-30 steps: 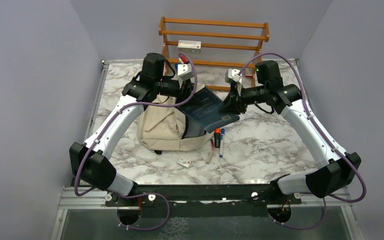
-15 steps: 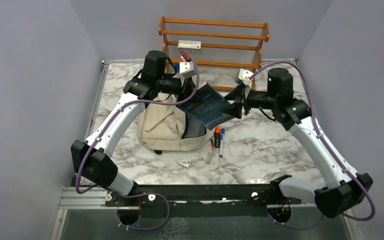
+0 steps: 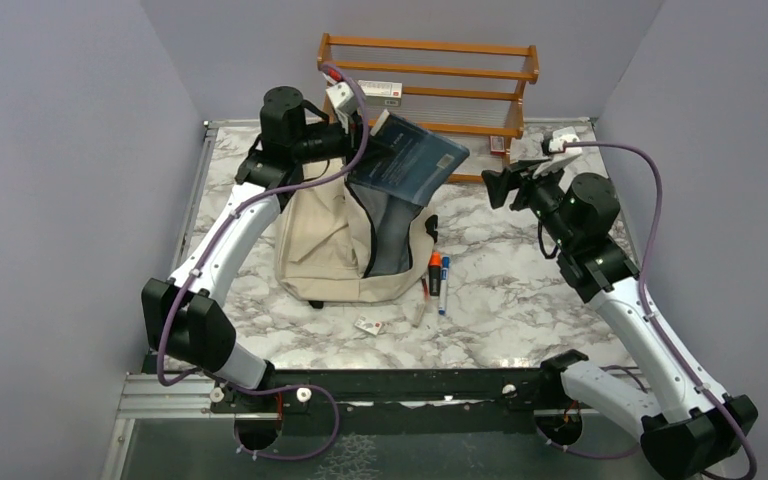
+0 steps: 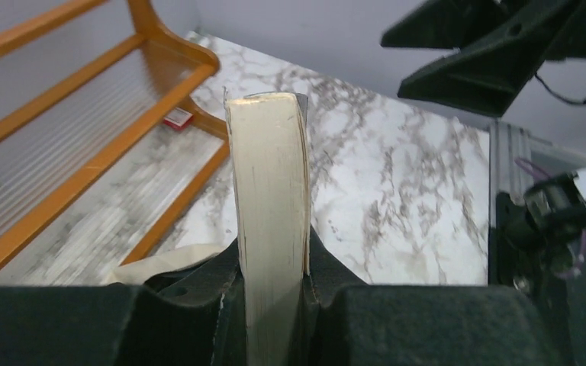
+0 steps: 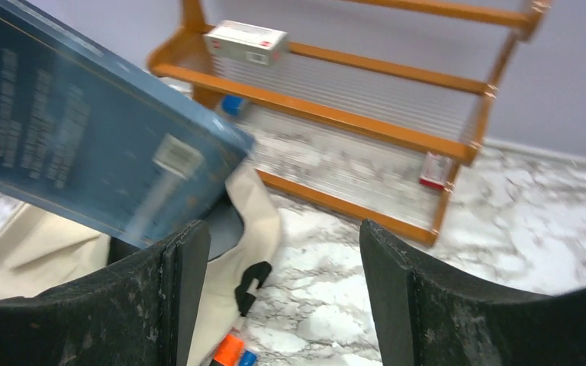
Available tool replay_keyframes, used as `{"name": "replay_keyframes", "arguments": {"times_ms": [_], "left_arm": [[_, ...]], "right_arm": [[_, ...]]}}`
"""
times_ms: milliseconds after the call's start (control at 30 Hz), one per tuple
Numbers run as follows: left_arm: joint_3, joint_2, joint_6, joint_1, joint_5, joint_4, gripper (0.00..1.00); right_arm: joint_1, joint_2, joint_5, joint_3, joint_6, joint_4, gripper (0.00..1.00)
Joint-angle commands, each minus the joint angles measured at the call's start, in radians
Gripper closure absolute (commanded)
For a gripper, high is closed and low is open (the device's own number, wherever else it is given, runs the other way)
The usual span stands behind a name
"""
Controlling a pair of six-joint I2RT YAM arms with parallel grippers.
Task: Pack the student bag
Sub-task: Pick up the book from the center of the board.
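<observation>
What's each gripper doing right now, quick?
Left gripper: closed on the blue book.
Right gripper: open, holding nothing.

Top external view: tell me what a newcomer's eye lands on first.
First comes the dark blue book, tilted in the air above the open cream student bag at the table's middle-left and clamped in the left gripper. Next is the right gripper, open and empty, apart from the book on its left. The wooden rack stands at the back.
</observation>
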Motion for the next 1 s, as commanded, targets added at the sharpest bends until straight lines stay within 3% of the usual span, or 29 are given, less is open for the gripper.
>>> {"name": "replay_keyframes", "arguments": {"times_ms": [0,167,267,533,767,967], "left_arm": [[-0.038,-0.028,-0.306,0.051,-0.071,0.408,1.0],[-0.059,-0.016,-0.5,0.061,-0.015,0.595,1.0],[-0.051,-0.014,-0.532,0.06,0.017,0.635,1.0],[-0.048,-0.008,-0.554,0.046,0.065,0.669,1.0],[-0.035,0.008,-0.551,0.0,0.144,0.696,1.0],[-0.021,0.022,-0.522,-0.065,0.235,0.713,1.0]], "right_arm": [[-0.065,0.005,0.052,-0.041,0.115,0.071,0.23],[-0.187,0.047,-0.302,-0.116,0.187,0.208,0.18],[-0.234,0.129,-0.497,-0.107,0.213,0.259,0.13],[-0.273,0.236,-0.859,-0.149,0.389,0.645,0.09],[-0.272,0.284,-0.948,-0.196,0.586,0.955,0.09],[-0.273,0.285,-0.913,-0.21,0.578,0.964,0.09]]}}
